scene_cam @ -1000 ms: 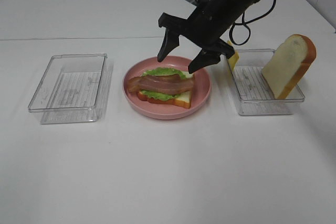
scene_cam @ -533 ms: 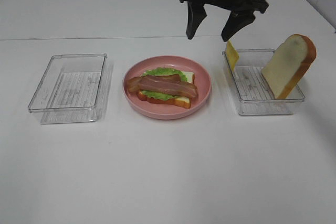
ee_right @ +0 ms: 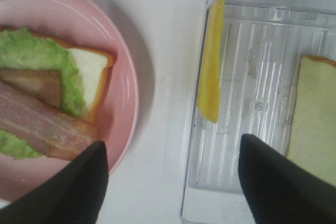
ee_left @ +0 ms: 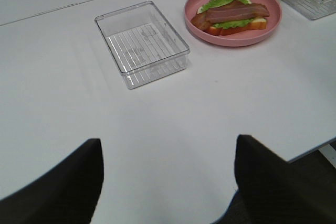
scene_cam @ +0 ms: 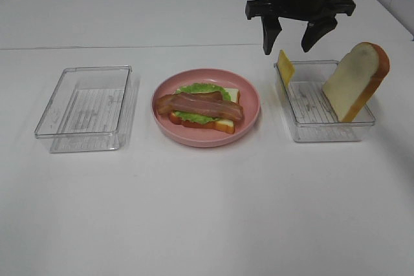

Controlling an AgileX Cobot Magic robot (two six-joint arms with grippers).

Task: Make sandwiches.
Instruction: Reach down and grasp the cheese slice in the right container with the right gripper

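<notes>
Right gripper (scene_cam: 286,48), jaws wide and empty, hovers over the cheese slice (scene_cam: 284,68) propped in a clear tray (scene_cam: 323,132); the bacon-topped sandwich (scene_cam: 202,109) sits on the pink plate (scene_cam: 252,105); a descent and edge pinch likely follow.

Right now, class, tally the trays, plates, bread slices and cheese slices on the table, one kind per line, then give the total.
Trays: 2
Plates: 1
Bread slices: 2
Cheese slices: 1
Total: 6
</notes>
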